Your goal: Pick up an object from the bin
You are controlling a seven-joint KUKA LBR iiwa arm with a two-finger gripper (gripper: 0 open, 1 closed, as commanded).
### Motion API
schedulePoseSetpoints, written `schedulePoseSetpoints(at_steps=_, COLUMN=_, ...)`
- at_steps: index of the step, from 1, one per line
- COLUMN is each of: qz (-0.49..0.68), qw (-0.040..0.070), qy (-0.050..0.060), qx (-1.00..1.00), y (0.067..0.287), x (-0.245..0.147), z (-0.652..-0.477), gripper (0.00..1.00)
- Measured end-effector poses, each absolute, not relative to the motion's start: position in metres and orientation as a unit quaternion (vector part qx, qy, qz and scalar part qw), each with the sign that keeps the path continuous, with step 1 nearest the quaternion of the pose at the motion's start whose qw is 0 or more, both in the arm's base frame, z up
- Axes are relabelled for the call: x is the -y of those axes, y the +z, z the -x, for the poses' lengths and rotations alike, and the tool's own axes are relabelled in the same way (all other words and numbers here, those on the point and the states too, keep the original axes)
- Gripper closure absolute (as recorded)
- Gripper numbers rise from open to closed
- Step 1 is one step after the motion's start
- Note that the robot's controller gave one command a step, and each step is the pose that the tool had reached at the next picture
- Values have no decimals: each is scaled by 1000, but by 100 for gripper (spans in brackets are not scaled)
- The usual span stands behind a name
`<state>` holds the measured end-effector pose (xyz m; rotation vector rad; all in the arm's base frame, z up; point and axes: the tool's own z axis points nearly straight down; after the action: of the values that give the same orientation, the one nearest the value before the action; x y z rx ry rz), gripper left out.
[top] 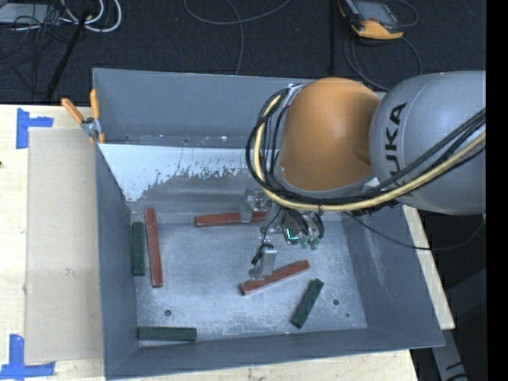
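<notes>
My gripper hangs low in the middle of the bin, below the orange cover. Its fingertip sits right at the left part of a reddish-brown bar that lies slanted on the bin floor. A second reddish-brown bar lies flat just up and left of the gripper, partly hidden by the wrist. A dark green bar lies slanted to the lower right of the gripper. I see nothing between the fingers.
Along the bin's left side a long reddish-brown bar and a dark green bar lie side by side. Another dark green bar lies by the front wall. The arm and cables cover the bin's upper right.
</notes>
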<state>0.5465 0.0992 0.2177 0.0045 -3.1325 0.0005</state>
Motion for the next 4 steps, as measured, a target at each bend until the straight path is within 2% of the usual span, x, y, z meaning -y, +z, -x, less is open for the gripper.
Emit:
schedulePoseSetpoints(at_steps=1, qz=-31, qw=5, qy=0, qx=1000, y=140, x=-24, z=-534, gripper=0)
schedulePoseSetpoints(at_steps=2, qz=-149, qw=3, qy=-1, qx=989, y=67, x=-35, z=-538, gripper=0)
schedulePoseSetpoints(at_steps=3, qz=-146, qw=2, qy=0, qx=989, y=69, x=-23, z=-528, gripper=0)
schedulePoseSetpoints(at_steps=4, qz=-144, qw=1, qy=-1, qx=990, y=69, x=-23, z=-529, gripper=100)
